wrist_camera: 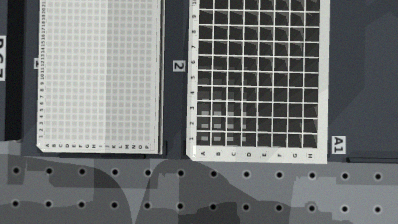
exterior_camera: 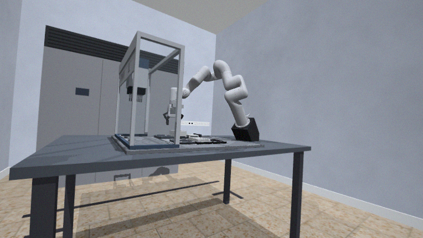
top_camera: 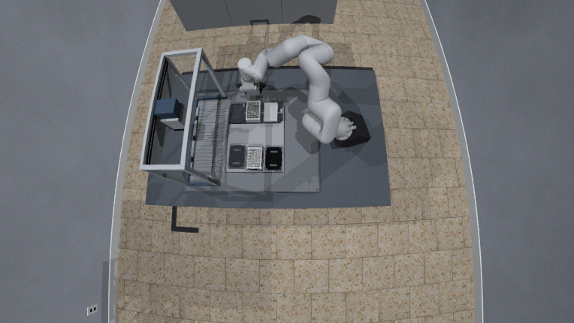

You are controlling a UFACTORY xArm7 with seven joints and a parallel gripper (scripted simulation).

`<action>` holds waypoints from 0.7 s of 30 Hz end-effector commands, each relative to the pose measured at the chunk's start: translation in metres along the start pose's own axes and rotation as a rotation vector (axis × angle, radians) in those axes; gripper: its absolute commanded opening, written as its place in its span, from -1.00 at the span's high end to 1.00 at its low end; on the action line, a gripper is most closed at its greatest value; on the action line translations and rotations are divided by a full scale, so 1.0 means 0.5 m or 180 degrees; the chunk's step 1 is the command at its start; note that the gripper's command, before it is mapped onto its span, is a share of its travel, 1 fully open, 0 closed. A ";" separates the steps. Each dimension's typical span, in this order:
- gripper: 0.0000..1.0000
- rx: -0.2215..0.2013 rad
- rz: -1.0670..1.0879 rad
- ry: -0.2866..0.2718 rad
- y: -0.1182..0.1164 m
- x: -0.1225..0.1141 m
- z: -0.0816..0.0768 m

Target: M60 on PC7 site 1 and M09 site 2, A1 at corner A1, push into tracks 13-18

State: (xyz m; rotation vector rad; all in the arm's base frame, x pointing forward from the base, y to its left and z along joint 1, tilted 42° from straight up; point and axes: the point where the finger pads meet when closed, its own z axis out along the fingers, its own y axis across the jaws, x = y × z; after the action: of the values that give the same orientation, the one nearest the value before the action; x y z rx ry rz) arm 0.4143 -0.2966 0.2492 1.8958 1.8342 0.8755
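1. Two plates are on carrier PC7: M60 on the site by its handle end, and M09 next along, beside the "2" label. Both look flat inside the locators.
2. One A1 mark shows on PC7, just past M09 on the side away from M60. M09's own row A, column 1 corner is on the opposite side. I cannot tell which site the mark serves; worth checking.
3. Gripper: fingers spread fully, nothing held, hanging above PC7's far edge.
4. Step in hand, as judged: loading is finished and the push-in is next. PC7 lies on the apron with its bare third site toward the rails. The next move calls for pressing squarely at the handle end so it enters tracks 13-18 straight.
5. Counts: three plates, three nests, three sites, one carrier.
6. M06 sits in the middle nest, across the apron from PC7; nest S1 and nest S3 beside it are vacant.
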 end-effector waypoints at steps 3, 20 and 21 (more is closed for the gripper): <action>-1.00 -0.0013 0.0001 -0.0010 0.003 -0.003 0.016; -1.00 -0.0013 0.0001 -0.0010 0.003 -0.003 0.066; -1.00 -0.0013 0.0001 -0.0010 0.003 -0.003 0.069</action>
State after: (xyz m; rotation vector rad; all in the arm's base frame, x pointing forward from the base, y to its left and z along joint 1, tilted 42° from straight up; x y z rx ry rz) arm 0.4348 -0.2916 0.2257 1.8958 1.8342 0.8755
